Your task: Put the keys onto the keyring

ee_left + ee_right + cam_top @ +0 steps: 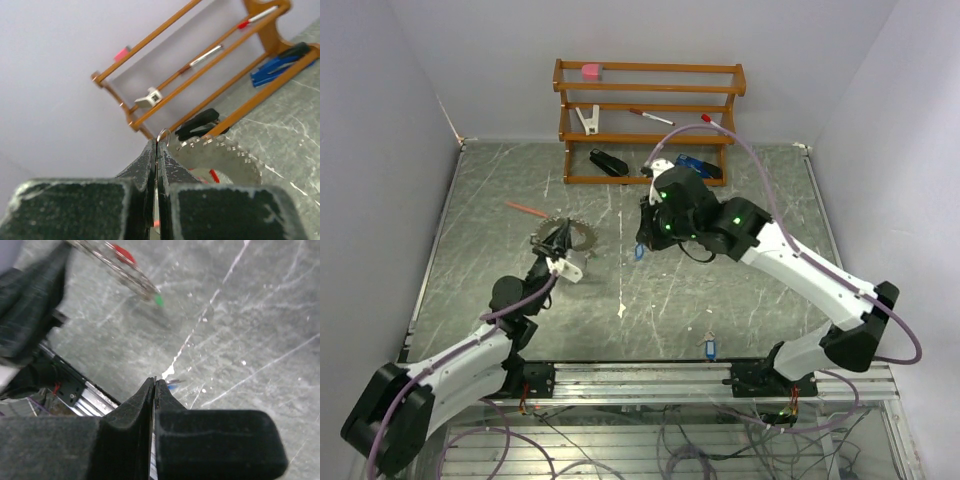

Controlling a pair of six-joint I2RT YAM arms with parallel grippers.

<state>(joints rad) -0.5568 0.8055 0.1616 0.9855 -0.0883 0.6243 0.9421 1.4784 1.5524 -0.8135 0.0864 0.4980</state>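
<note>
Closest to the left wrist lens, the left gripper (157,146) is clenched, its two black fingers pinching the thin wire of the keyring (220,155), which sits left of the middle of the surface (770,210). The right gripper (154,384) is clamped too. Only the top view shows what it grips: a blue-tagged key (640,250) hanging from its tips, near the ring's right side but apart from it. In its own wrist view the key is only a thin sliver between the pads.

A second blue-headed key (710,348) lies alone by the near edge, right of centre.

The right wrist view adds a red tag (122,254) and a green tag (159,300) on the ring, with the ring's shadow on the surface below. Any print on them is too small to read.

Against the far edge stands one wooden rack (650,68). It holds one pink block (591,70), one white clip (588,120) and two pens (650,116). One black stapler (608,162) and one blue stapler (698,167) sit at its foot. A single orange pen (525,209) lies on the surface left of the ring.
</note>
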